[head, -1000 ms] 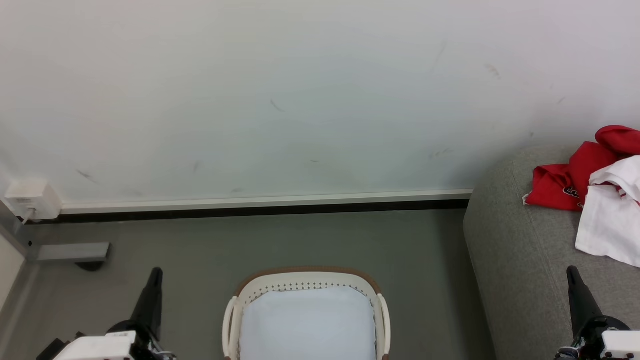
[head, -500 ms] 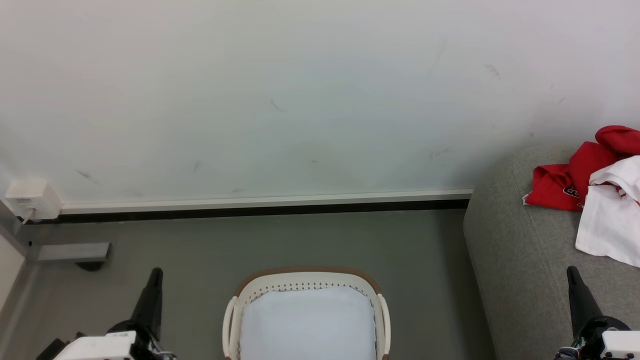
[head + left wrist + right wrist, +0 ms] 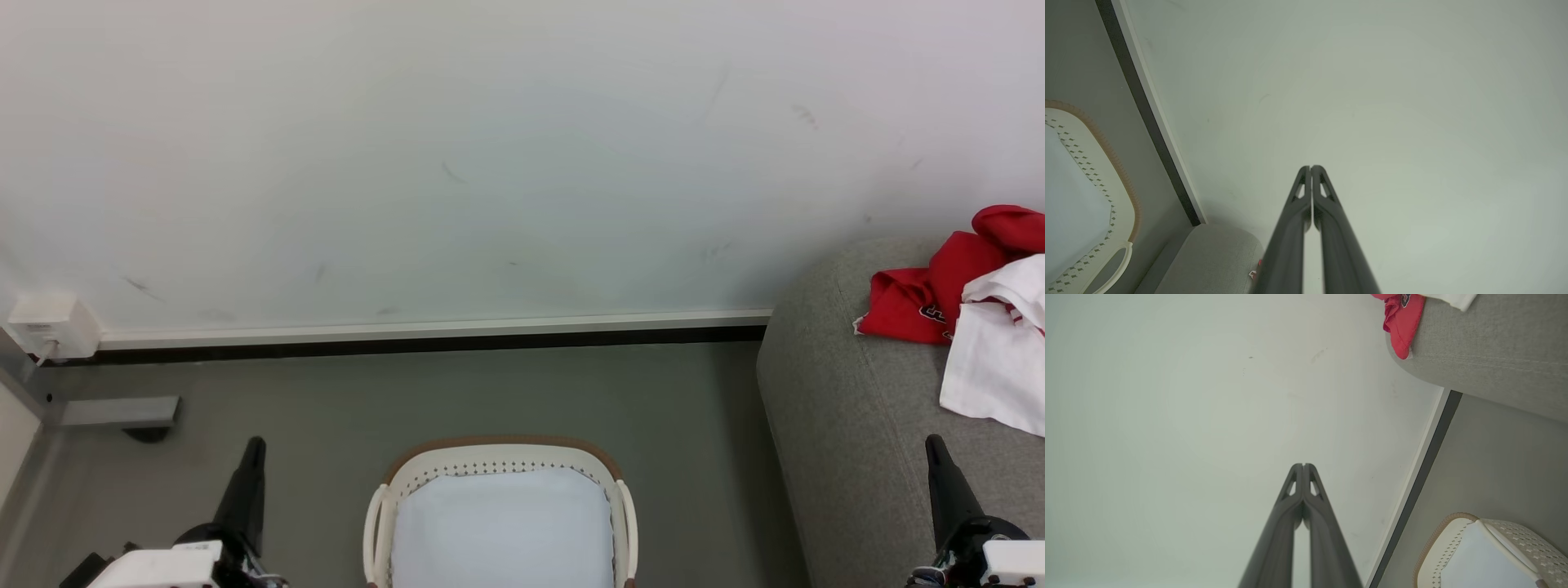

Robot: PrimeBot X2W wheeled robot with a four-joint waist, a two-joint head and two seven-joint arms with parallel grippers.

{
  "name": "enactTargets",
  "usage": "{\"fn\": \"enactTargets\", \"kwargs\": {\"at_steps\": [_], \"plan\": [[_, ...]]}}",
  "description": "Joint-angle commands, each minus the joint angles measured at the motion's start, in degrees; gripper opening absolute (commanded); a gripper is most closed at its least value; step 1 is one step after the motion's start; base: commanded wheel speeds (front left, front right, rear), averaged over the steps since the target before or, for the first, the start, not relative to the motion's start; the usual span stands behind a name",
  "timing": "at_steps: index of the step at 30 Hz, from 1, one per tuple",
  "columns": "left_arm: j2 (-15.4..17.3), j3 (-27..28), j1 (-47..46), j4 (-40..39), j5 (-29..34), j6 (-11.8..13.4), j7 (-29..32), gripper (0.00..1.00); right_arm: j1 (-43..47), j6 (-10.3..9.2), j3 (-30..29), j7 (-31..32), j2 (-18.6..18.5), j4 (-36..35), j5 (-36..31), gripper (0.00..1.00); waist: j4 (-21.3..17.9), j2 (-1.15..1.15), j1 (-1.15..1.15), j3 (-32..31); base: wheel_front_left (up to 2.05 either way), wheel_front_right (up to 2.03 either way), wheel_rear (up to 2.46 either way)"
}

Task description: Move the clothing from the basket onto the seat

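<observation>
A: Jaws?
B: Left gripper (image 3: 254,447) and right gripper (image 3: 934,445) are both pressed closed, holding nothing.
A: Any change?
B: None; everything has stayed still. Clothes (image 3: 931,298) lie on the seat (image 3: 841,425), and the basket (image 3: 502,445) shows bare lining. It looks finished.
A: Obstacles?
B: None I can see. There's a wall box (image 3: 49,325) far left.

The clothing (image 3: 918,304) lies on the seat (image 3: 841,433), which stands right of the basket (image 3: 502,446).
</observation>
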Motion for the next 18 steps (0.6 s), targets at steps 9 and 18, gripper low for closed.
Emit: {"fn": "enactTargets", "kwargs": {"at_steps": [9,18], "plan": [[0.1,0.1,-0.5,-0.2,-0.8,-0.4,0.2,0.0,-0.7,-0.12,-0.2,0.2,-0.4,-0.3,0.1,0.0,0.0,0.0,0.0,0.0,0.0,0.0,0.0],[0.1,0.1,-0.5,-0.2,-0.8,-0.4,0.2,0.0,-0.7,-0.12,-0.2,0.2,-0.4,-0.3,0.1,0.0,0.0,0.0,0.0,0.0,0.0,0.0,0.0]]}}
